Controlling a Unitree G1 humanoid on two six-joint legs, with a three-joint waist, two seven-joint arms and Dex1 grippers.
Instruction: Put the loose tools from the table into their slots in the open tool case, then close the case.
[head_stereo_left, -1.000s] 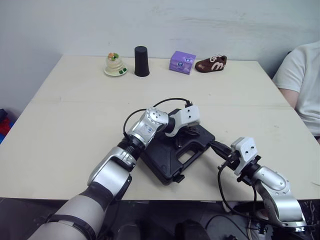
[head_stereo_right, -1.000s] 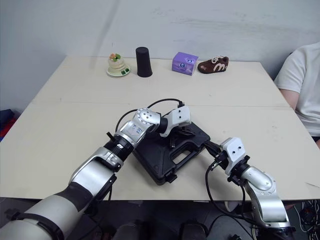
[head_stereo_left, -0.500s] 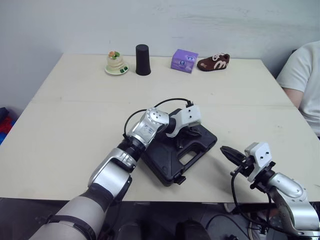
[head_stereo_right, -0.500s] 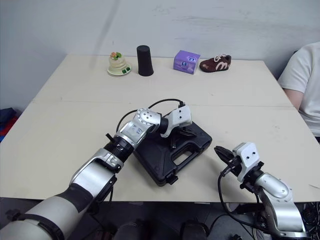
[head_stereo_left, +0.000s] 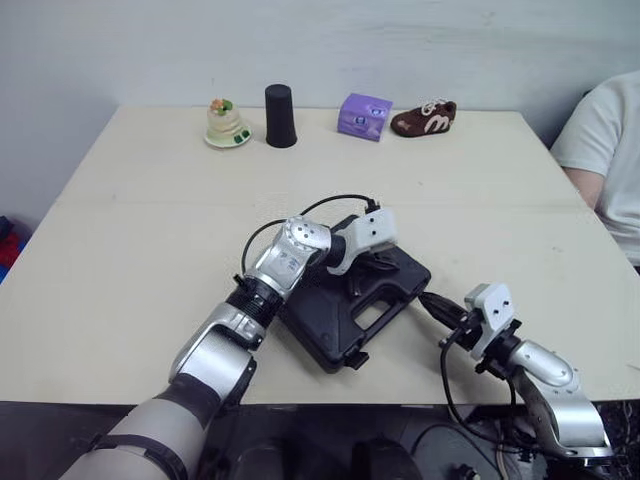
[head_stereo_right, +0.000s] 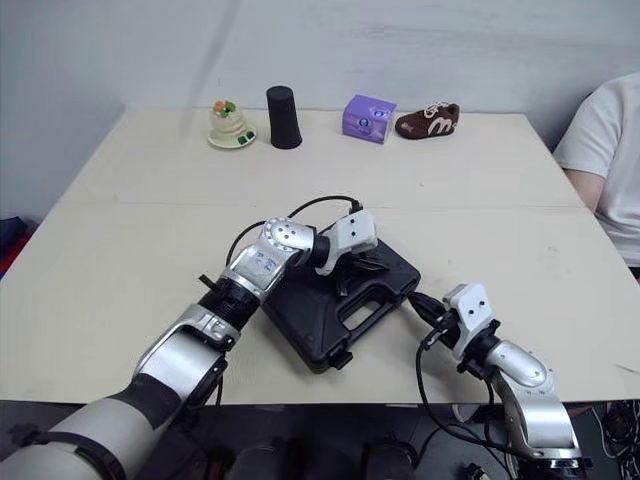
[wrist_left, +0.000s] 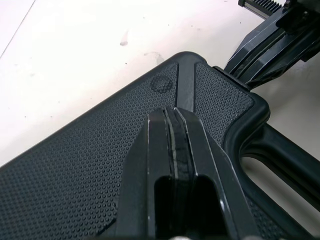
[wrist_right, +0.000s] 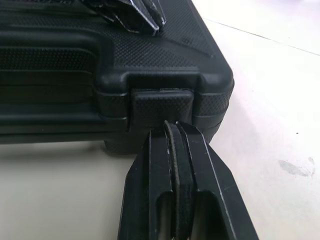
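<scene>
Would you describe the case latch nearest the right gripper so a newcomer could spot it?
On the beige table, near the front edge, lies a closed black tool case. The latch sits at its corner by the right gripper: a square tab in a notch, where the rim beside it runs unbroken.

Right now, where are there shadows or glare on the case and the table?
Right wrist view: a soft shadow lies on the table under the case; no hard glare. Left wrist view: a faint sheen on the case's ridge. Left eye view: even light, soft shadows.
</scene>
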